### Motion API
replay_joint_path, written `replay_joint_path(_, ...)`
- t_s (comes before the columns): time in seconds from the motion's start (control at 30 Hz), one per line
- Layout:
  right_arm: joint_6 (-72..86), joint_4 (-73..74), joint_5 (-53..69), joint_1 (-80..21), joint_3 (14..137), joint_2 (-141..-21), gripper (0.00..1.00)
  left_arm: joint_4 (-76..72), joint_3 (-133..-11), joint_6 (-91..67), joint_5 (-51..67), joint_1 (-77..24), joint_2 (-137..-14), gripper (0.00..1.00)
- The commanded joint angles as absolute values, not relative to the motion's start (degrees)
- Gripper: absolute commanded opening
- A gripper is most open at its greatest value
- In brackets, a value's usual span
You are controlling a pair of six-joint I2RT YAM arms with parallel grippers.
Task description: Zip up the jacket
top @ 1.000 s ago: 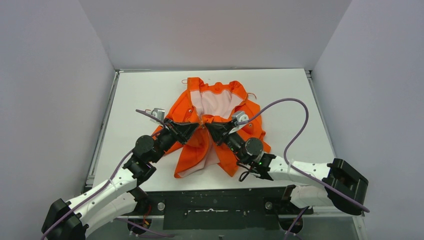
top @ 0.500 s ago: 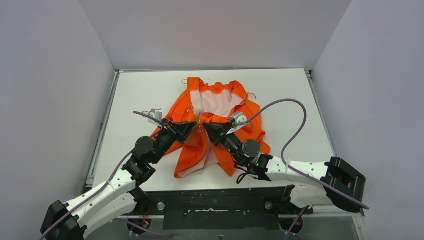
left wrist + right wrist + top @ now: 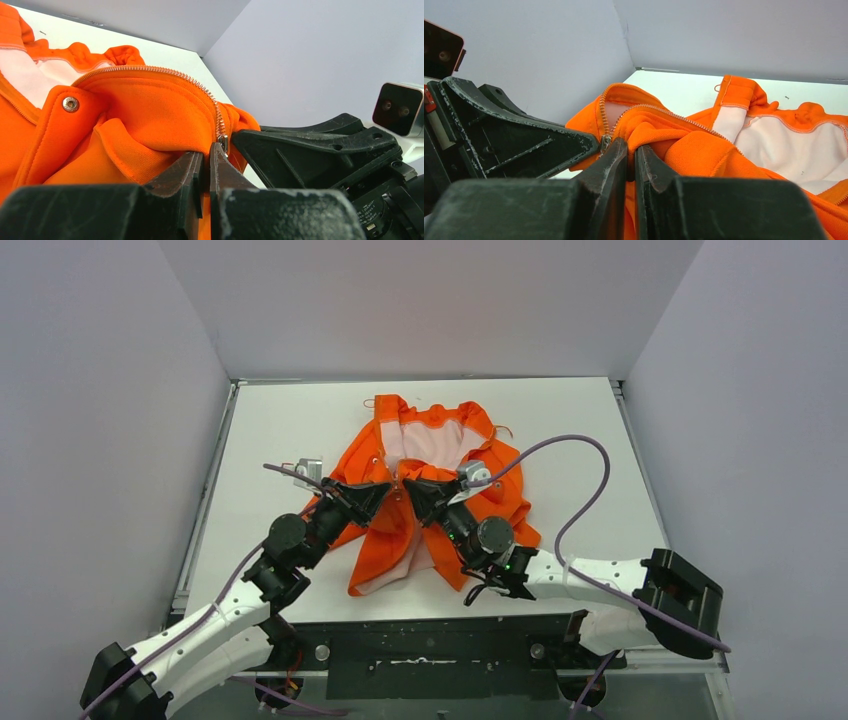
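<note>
The orange jacket [image 3: 440, 455] lies on the white table [image 3: 610, 430], its front open at the top and showing pale lining [image 3: 430, 445]. My left gripper [image 3: 391, 489] and right gripper [image 3: 406, 487] meet tip to tip over the jacket's middle. In the left wrist view, the left gripper [image 3: 206, 151] is shut on an orange front edge beside the metal zipper slider [image 3: 223, 142], and the zipper teeth [image 3: 150, 71] arch above it. In the right wrist view, the right gripper [image 3: 630, 148] is shut on the other orange edge next to the slider [image 3: 605, 143].
Grey walls enclose the table on three sides. A purple cable [image 3: 590, 455] arcs above the right side of the table. A black rail [image 3: 430, 650] runs along the near edge. A snap button [image 3: 70, 104] sits on a jacket flap.
The right gripper has barely moved, leaving the gap between the two held edges about the same. The left arm has shifted slightly.
</note>
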State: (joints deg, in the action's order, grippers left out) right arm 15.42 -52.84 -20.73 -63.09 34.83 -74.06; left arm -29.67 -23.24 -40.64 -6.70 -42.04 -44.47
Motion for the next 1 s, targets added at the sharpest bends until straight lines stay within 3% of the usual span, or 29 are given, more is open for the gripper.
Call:
replay_joint_path(0.0, 15.4, -59.9, -21.6, -63.9, 39.2, -74.3, 0.00, -32.6, -26.1, -39.6, -3.8, -43.0, -43.5, 0.00)
replay_joint_path(0.5, 13.8, -58.4, -21.5, -63.9, 40.4, -72.4, 0.00, -33.4, -26.1, -38.8, 5.2, -43.1, -44.6, 0.00)
replay_joint_path(0.97, 20.0, -50.2, -19.8, -63.9, 35.3, -64.3, 0.00, -31.1, -25.9, -40.1, 3.2, -43.0, -44.2, 0.00)
